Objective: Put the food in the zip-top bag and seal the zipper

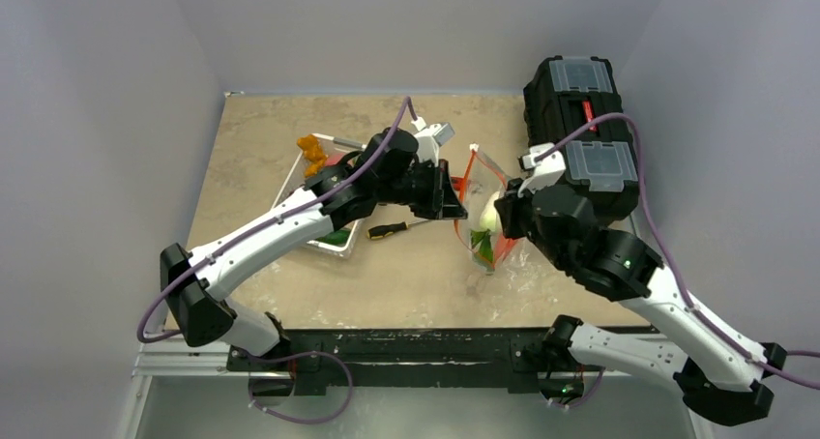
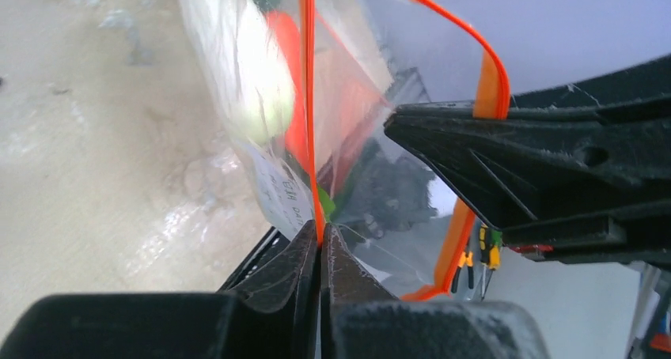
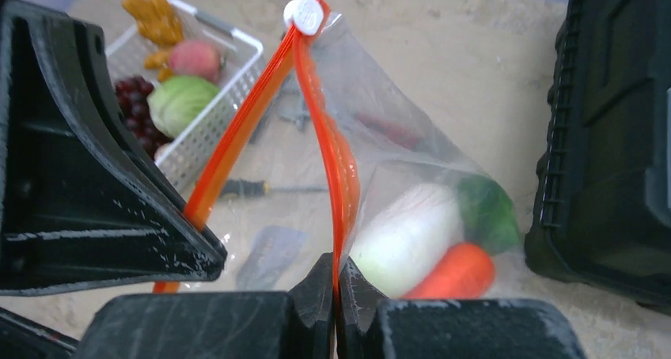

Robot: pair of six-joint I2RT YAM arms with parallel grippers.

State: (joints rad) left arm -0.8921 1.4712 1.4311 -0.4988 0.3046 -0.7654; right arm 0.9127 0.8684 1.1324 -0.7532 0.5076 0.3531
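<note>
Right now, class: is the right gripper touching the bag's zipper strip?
Touching. The right wrist view shows the right gripper closed on the red-orange zipper strip.

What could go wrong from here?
The left gripper and right gripper each pinch only the thin zipper, so it could slip out and the zip-top bag sag. The grapes, cabbage and peach sit in the basket; sealing now would leave them out, and freeing a gripper may let the mouth collapse.
</note>
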